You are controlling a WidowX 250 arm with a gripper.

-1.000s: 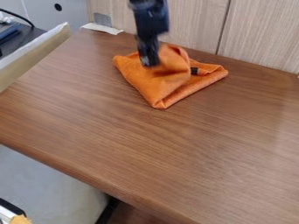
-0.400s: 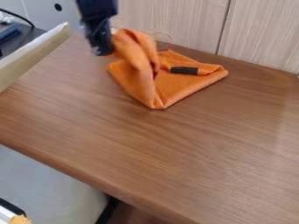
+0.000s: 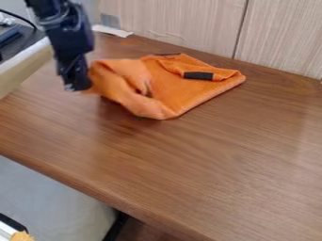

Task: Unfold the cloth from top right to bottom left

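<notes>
On the table (image 3: 195, 169) we see the orange cloth (image 3: 179, 92), its left flap held up by the gripper (image 3: 76, 87) closed on its end, presumably to peel that layer off the folded part with the black patch (image 3: 198, 75). The table's left edge is near; toward its front edge we judge there's room to pull.

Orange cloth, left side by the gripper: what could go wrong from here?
The left part of the orange cloth is bunched and raised beside the gripper, so it may settle in a crumple rather than flat. Its right part lies loose on the wooden table, so a pull might drag the whole cloth. The pale ledge is left of the gripper; going further left could risk a bump.
</notes>
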